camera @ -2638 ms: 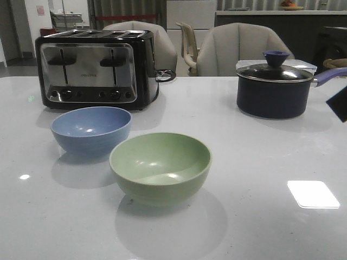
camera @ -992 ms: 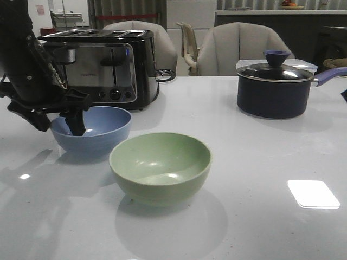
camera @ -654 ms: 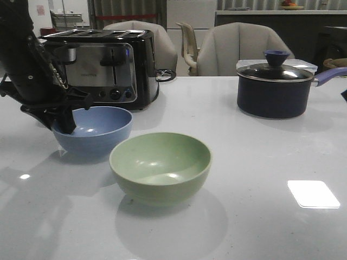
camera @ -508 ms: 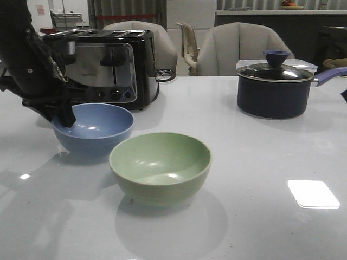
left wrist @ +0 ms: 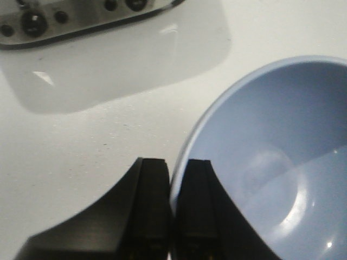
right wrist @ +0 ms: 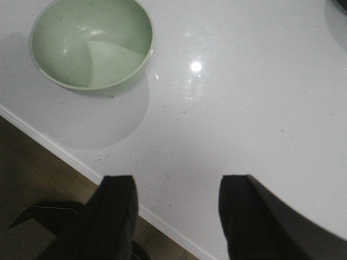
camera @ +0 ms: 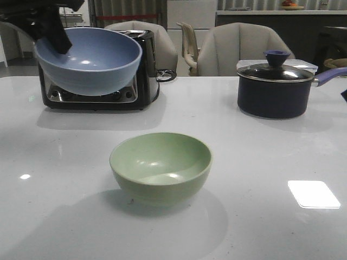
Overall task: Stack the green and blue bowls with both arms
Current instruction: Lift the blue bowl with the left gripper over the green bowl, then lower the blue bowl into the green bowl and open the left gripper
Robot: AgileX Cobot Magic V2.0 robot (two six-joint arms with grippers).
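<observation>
blue bowl (camera: 88, 59) lifted clear of table (camera: 260, 162), held at 10 o'clock from green bowl (camera: 160, 167), in front of toaster (camera: 142, 81). left gripper (left wrist: 172, 179) clamped on blue bowl's rim. right gripper (right wrist: 176, 208) spread apart, empty, hovering over table edge. remaining, by estimate: carry across, lower into green bowl, release.

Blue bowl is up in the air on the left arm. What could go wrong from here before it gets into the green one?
1. The left gripper pinches the blue bowl only by one edge of its rim, so the bowl could tip or slip out.
2. It hangs right in front of the toaster; a swing might clip it.
3. The green bowl sits loose on the table, and the open right gripper isn't steadying it; an off-centre drop could shove it.
</observation>
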